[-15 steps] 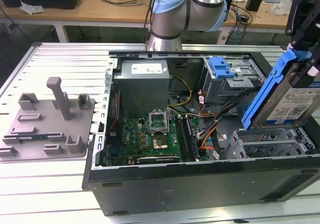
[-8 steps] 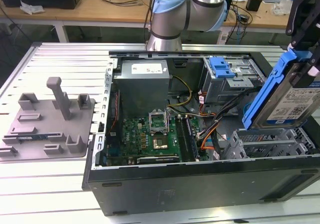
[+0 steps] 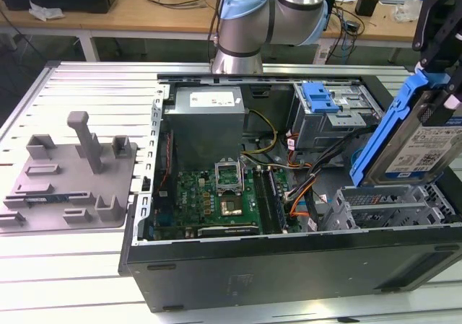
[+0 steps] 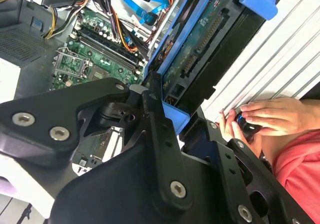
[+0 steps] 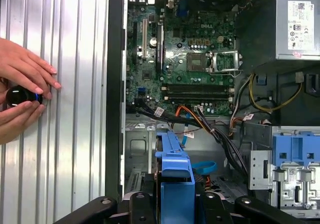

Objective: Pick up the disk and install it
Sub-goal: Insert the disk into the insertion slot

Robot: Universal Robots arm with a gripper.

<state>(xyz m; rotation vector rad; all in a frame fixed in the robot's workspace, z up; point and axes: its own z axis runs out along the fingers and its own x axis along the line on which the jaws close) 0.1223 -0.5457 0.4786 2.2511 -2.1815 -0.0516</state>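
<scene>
- The gripper (image 3: pixel 437 79) is closed on the disk (image 3: pixel 422 147), clamping the upper end of its blue frame between the black fingers.
- In the exterior view the disk hangs tilted at that view's right, label side showing. It is over the right end of the open computer case (image 3: pixel 289 270).
- The disk's lower end is just above the metal drive cage (image 3: pixel 390 207); whether the two touch cannot be told.
- In the second wrist view the disk's (image 4: pixel 200 39) green circuit-board side faces the camera, with the motherboard (image 4: pixel 95 59) beyond it.
- In the first wrist view the disk (image 5: pixel 175 174) is seen edge-on between the gripper's two black arms, above the inside of the case.
- A person's hands (image 5: pixel 22 82) rest on the slatted table (image 3: pixel 72 273) just beside the case wall, holding a small black knob (image 5: pixel 20 95).
- A grey tray (image 3: pixel 72 176) with upright posts lies on the table at the exterior view's left, well apart from the disk.
</scene>
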